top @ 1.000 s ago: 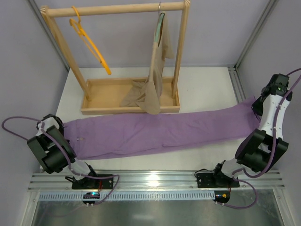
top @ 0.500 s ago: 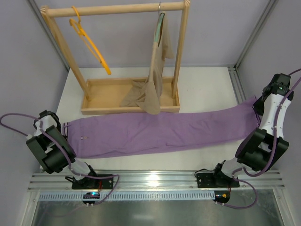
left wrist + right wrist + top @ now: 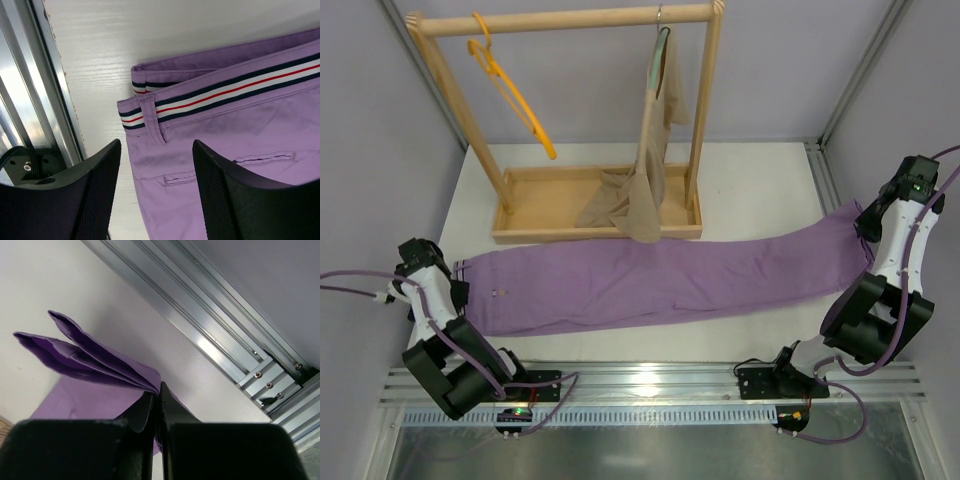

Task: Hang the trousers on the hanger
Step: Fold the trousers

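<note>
White table (image 3: 750, 185), trousers (image 3: 660, 280) stretched flat across it.
Left gripper (image 3: 156, 146) hangs spread and empty over the waistband (image 3: 225, 92); right gripper (image 3: 160, 390) is pinched on the leg ends.

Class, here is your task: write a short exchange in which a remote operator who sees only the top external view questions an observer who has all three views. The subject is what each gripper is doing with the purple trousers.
Operator: Is the left gripper gripping the trousers?
Observer: No. The left wrist view shows its fingers apart with nothing pinched between them. The striped waistband shows through the gap.
Operator: And the right gripper? From above, the arm hides it.
Observer: The right wrist view shows it shut on the folded hem at the leg end.
</note>
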Motion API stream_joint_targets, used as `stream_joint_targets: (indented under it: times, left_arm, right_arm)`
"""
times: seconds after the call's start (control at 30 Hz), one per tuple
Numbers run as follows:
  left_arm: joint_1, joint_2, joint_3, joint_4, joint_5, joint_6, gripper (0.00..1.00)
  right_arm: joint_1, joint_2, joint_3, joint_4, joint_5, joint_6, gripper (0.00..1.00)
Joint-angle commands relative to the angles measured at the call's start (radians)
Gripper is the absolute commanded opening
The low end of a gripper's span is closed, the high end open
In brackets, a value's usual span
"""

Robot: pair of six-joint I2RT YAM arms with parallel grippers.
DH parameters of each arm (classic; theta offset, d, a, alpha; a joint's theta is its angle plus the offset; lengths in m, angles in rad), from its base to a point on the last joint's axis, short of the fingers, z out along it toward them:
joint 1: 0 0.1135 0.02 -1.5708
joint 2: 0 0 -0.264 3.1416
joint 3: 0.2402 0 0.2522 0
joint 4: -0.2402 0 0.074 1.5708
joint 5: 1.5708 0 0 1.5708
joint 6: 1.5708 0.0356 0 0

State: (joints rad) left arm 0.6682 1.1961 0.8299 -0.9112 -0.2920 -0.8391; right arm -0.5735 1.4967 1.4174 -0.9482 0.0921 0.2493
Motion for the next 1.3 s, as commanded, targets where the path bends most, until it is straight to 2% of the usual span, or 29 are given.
stream_joint_targets:
  times: [0.0,0.13,0.3,0.57,0.67,0.73,0.77,0.8,0.83,0.87,1.27]
  left_arm:
    - [-0.002,0.016,-0.043,-0.048,0.033,-0.097,0.60]
    - [-0.022,-0.036,-0.035,-0.095,-0.004,-0.147,0.65]
    - [-0.021,-0.081,-0.095,-0.095,-0.061,-0.230,0.66]
    - [-0.016,-0.015,-0.155,-0.038,-0.075,-0.262,0.65]
    - [-0.015,0.017,-0.164,-0.005,-0.102,-0.259,0.58]
    - [-0.015,0.043,-0.160,0.020,-0.111,-0.233,0.44]
    - [-0.016,0.051,-0.157,0.035,-0.124,-0.224,0.29]
    - [-0.015,0.059,-0.146,0.035,-0.131,-0.221,0.17]
    - [-0.013,0.071,-0.138,0.031,-0.140,-0.219,0.07]
    - [-0.010,0.074,-0.132,0.028,-0.147,-0.216,0.00]
    - [0.004,0.112,-0.041,0.048,-0.275,-0.150,0.00]
  right_arm:
    - [-0.006,-0.046,0.014,0.031,-0.018,-0.004,0.04]
    - [-0.008,-0.053,0.014,0.031,-0.034,-0.005,0.04]
    - [-0.006,-0.052,0.014,0.032,-0.054,-0.008,0.04]
    - [-0.006,-0.044,0.028,0.025,-0.066,-0.013,0.04]
    - [-0.006,-0.041,0.032,0.022,-0.052,-0.016,0.04]
    - [-0.006,-0.039,0.032,0.020,-0.043,-0.018,0.04]
    - [-0.006,-0.041,0.032,0.022,-0.038,-0.016,0.04]
    - [-0.006,-0.041,0.032,0.022,-0.032,-0.016,0.04]
    - [-0.008,-0.041,0.032,0.022,-0.020,-0.018,0.04]
    - [-0.008,-0.038,0.032,0.022,-0.015,-0.016,0.04]
    - [-0.012,-0.003,0.061,-0.001,0.129,0.001,0.04]
